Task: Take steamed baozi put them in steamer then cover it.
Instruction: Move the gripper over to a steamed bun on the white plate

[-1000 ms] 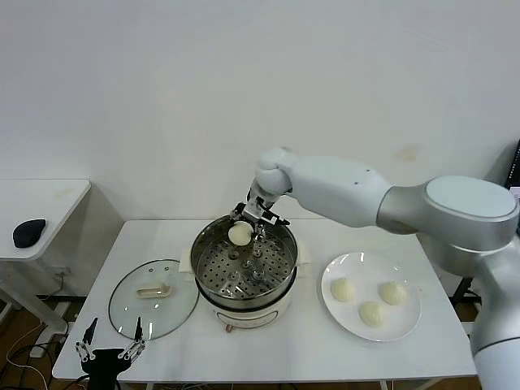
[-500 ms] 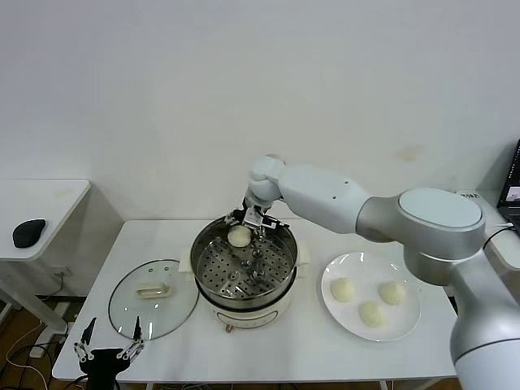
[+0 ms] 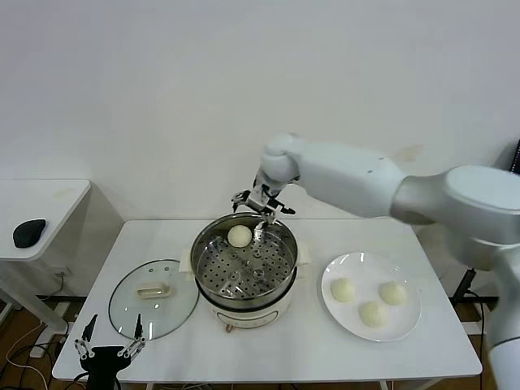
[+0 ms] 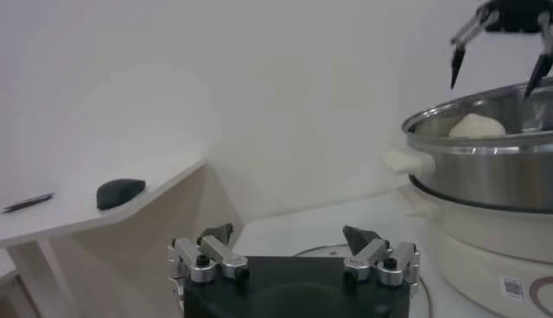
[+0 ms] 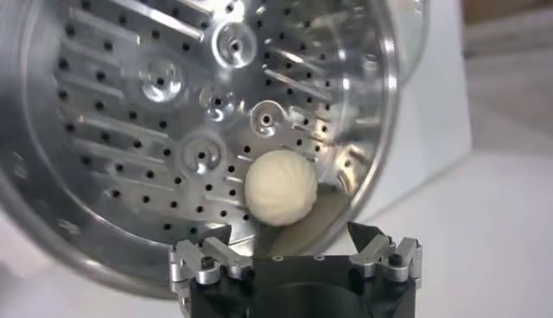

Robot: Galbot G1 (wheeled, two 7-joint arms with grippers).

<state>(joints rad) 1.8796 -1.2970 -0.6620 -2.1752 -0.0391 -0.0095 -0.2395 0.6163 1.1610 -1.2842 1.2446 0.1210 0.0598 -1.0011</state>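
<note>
Cream-white, smooth and softly pleated: one steamed baozi (image 3: 240, 236) resting on the perforated tray at the far side of the steamer (image 3: 244, 268), close to the steel wall, three more (image 3: 370, 301) on the white plate (image 3: 406, 323) at the robot's right on the surface (image 3: 325, 357). Right gripper (image 3: 264, 205) above the steamer's far rim, jaws spread and holding nothing, clear of the bun below. Left gripper (image 3: 110, 341) parked low at the near left edge, jaws spread too. Probably light, soft and easily dented, perhaps slightly tacky, so best taken across the widest part of the round sides with gentle pressure, never pinched at the crown. Cover (image 3: 154, 296) flat beside the steamer on the left, clear glass, likely heavier, slippery and fragile; white bar handle (image 3: 153, 289) at its centre the obvious hold.
</note>
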